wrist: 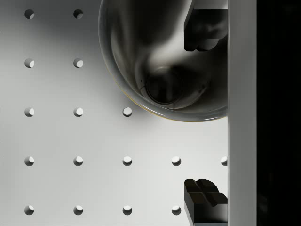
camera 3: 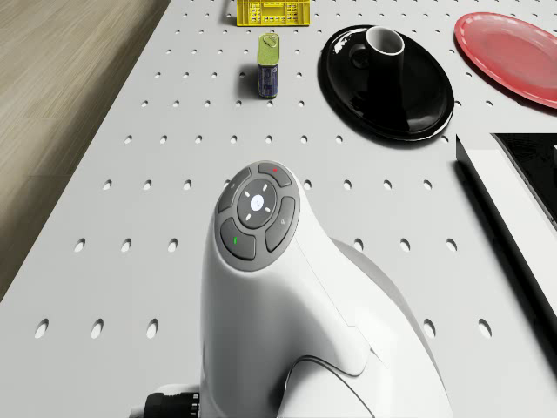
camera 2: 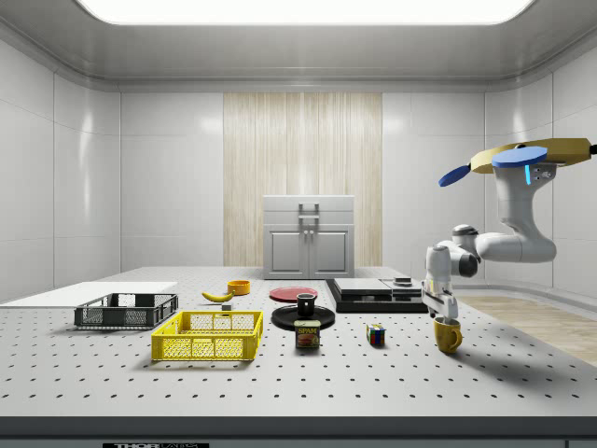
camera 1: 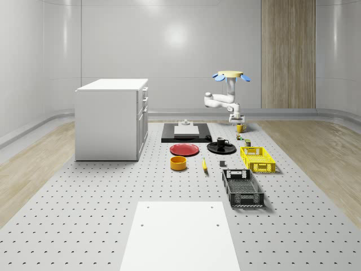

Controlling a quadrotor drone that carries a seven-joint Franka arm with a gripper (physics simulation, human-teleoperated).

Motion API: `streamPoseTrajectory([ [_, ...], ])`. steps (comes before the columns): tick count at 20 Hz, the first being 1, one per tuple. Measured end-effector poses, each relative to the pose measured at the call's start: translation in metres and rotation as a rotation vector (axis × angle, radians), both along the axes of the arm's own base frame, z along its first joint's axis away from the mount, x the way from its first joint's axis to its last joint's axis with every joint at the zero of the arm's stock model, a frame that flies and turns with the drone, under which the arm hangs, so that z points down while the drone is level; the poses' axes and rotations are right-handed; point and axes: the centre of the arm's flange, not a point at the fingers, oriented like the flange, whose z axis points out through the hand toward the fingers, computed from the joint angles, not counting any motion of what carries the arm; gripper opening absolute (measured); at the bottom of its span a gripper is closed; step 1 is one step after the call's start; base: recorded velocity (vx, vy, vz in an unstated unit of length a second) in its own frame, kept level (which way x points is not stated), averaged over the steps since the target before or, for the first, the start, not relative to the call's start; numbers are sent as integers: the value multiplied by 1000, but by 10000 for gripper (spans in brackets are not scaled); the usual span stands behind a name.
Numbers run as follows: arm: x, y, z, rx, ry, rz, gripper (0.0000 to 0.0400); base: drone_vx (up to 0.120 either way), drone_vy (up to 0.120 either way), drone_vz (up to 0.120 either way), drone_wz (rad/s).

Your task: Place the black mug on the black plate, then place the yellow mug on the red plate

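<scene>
mug point(camera 1: 222, 141) on plate point(camera 1: 214, 149), can point(camera 3: 269, 70) beside plate

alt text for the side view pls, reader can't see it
The drone hovers over the table's right end, its arm reaching down so the gripper sits just above a yellow mug. Toward the middle, a black mug already stands on a black plate, with a red plate behind.

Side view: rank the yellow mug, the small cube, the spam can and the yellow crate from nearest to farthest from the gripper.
1. Yellow mug, directly under the gripper.
2. Small cube, toward the side view's left of the mug.
3. Spam can, further left, in front of the black plate.
4. Yellow crate, furthest left.
</scene>
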Motion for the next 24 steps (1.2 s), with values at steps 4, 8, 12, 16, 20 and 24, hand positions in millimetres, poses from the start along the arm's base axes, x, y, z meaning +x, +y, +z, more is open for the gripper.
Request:
streamPoseTrajectory([
  [4, 0, 0, -1, 0, 0, 0, 200, 0, 0, 0, 0],
  [8, 0, 0, -1, 0, 0, 0, 143, 0, 0, 0, 0],
  [12, 0, 0, -1, 0, 0, 0, 122, 0, 0, 0, 0],
  [16, 0, 0, -4, 0, 0, 0, 114, 0, 0, 0, 0],
  [20, 0, 0, -16, 0, 0, 0, 112, 0, 0, 30, 0],
  [24, 0, 0, -31, 0, 0, 0, 111, 0, 0, 120, 0],
])
